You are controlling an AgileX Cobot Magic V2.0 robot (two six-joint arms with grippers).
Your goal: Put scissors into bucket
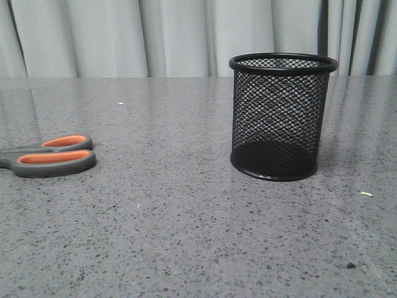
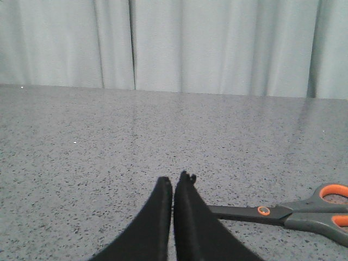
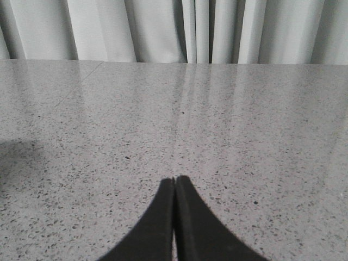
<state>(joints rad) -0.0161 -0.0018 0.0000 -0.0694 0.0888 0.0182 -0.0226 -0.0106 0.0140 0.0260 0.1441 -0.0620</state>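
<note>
Table [image 1: 186, 236]: grey stone look w/ fine dark & pale speckles, glossy sheen toward the back. Curtain [image 1: 124, 37]: pale grey-white, vertical folds w/ darker shadow lines. Bucket [image 1: 280, 118]: all black, diamond wire-mesh wall, solid black rim & base. Scissors [image 1: 53, 156]: dark grey handles, orange lining inside both loops; in left wrist view blades were dark, pivot ringed in orange. Left gripper [image 2: 174, 187] & right gripper [image 3: 174, 182]: plain matte black fingers, no pattern.
</note>
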